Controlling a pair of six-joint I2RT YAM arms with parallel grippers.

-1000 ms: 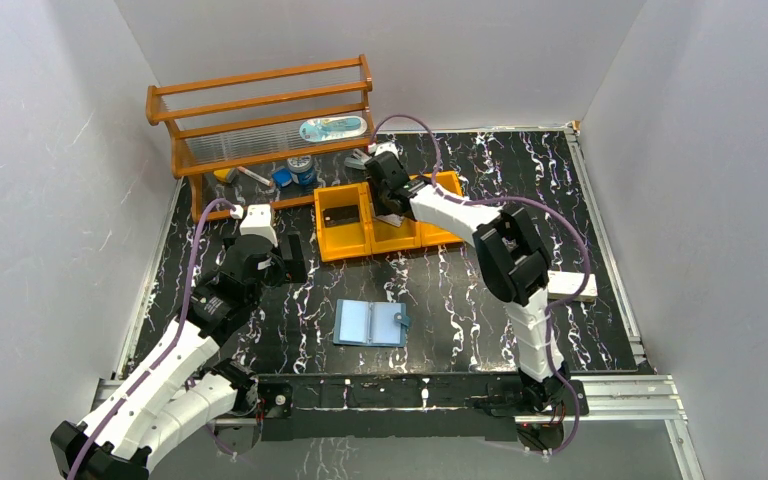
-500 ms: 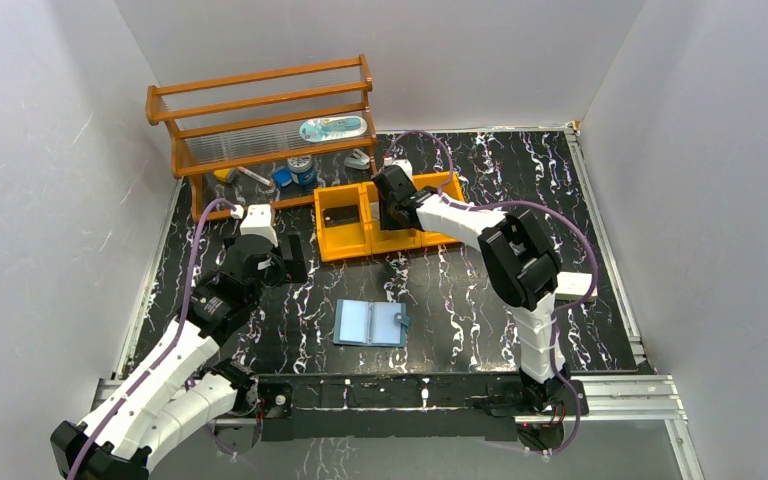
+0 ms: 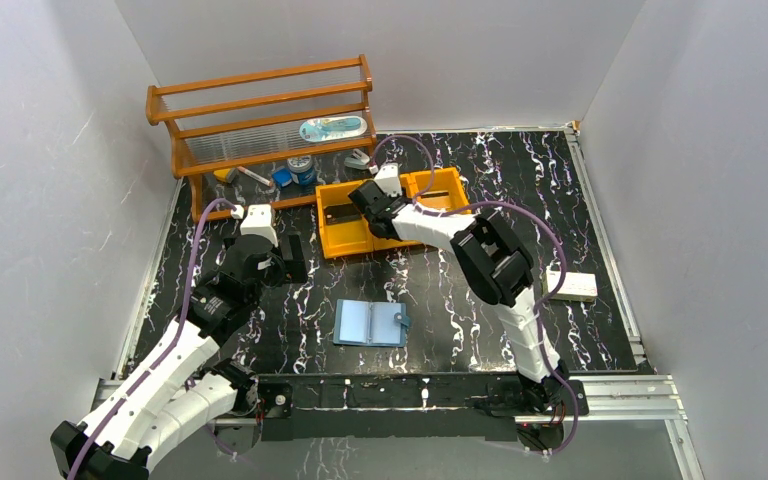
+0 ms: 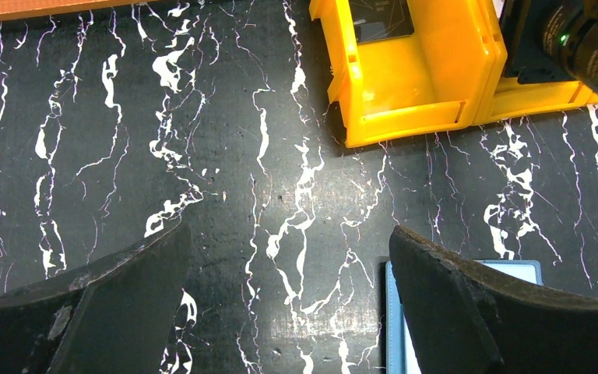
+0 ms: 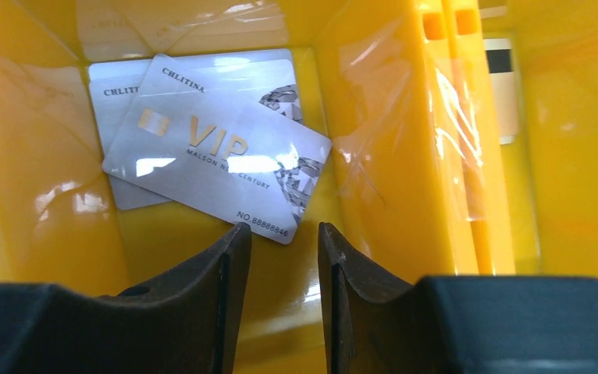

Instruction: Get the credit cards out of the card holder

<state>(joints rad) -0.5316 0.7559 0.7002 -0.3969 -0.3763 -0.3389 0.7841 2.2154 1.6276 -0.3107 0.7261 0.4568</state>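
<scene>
Two silver-grey credit cards (image 5: 210, 156) lie overlapped on the floor of one compartment of the orange tray (image 5: 374, 140). The upper one is turned at an angle and printed "VIP". I see the right fingers (image 5: 280, 234) poised just above the near edge of that upper card, a narrow gap between them and nothing held.

From the overhead camera, the right fingers (image 3: 368, 195) reach into the tray (image 3: 390, 246) around its middle compartment. A dark card (image 3: 341, 213) rests in the left compartment. In the wrist view a further card with a dark stripe (image 5: 501, 86) shows in the compartment to the right of the silver pair.

The card holder (image 3: 371, 323) lies opened flat on the worktop (image 3: 440, 300), near of the tray and well apart from it, with its small tab at the right edge.

The left fingers (image 3: 295, 258) hover to the left of the tray. Their own camera shows the left fingers (image 4: 288, 241) spread wide over bare worktop (image 4: 226, 156) and gripping nothing. One corner of the card holder (image 4: 523, 270) peeks past the right-hand finger, and the tray's left compartment (image 4: 405, 86) with its dark card (image 4: 381, 19) lies beyond.

A white box (image 3: 572, 286) sits near the worktop's right edge.
</scene>
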